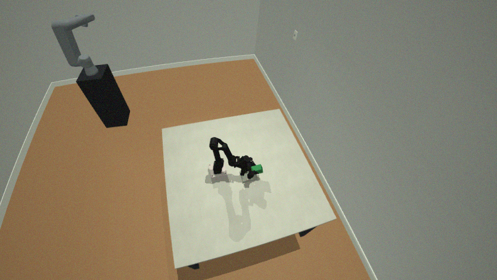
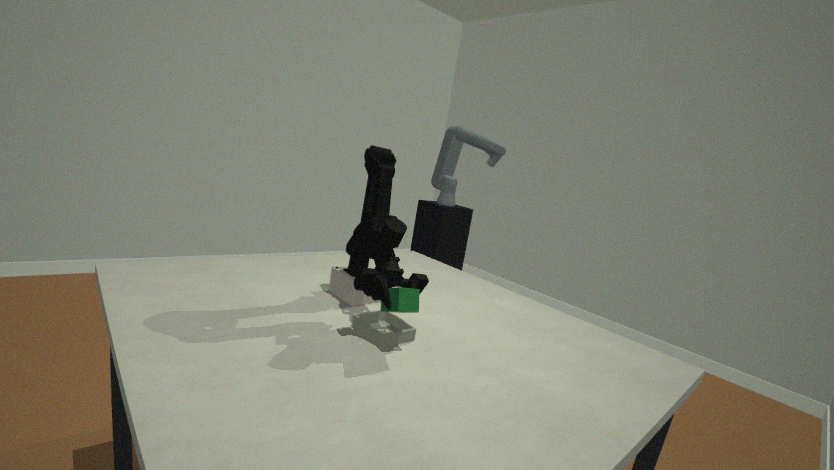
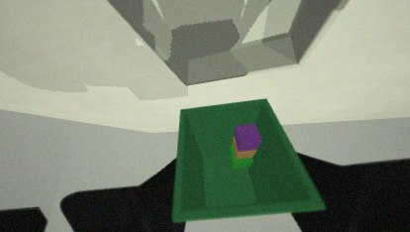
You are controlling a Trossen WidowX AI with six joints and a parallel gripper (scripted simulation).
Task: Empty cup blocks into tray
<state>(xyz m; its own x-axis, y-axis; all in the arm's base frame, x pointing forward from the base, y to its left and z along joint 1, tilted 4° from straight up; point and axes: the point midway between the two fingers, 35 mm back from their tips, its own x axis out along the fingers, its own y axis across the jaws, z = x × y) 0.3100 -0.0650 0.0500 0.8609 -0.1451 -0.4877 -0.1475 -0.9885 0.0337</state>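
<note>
My claw (image 1: 252, 171) (image 2: 403, 294) (image 3: 224, 147) is clamped on the green cup (image 1: 257, 168) (image 2: 405, 300) (image 3: 188, 214), the cup raised off the white table (image 1: 215, 222) (image 2: 496, 397) (image 3: 109, 106). Wrist view: three blocks stacked inside, between the claw's black fingers: purple (image 3: 248, 137) on top, orange (image 3: 245, 154) in the middle, bright green (image 3: 243, 163) lowest. The grey tray (image 1: 249, 178) (image 2: 402, 336) (image 3: 213, 70) sits on the table below the claw, close by the cup; cup and tray apart. I see the tray only in part from the wrist. The arm's pale base (image 1: 219, 177) (image 2: 344, 286) stands on the table, behind the claw in the exterior view.
</note>
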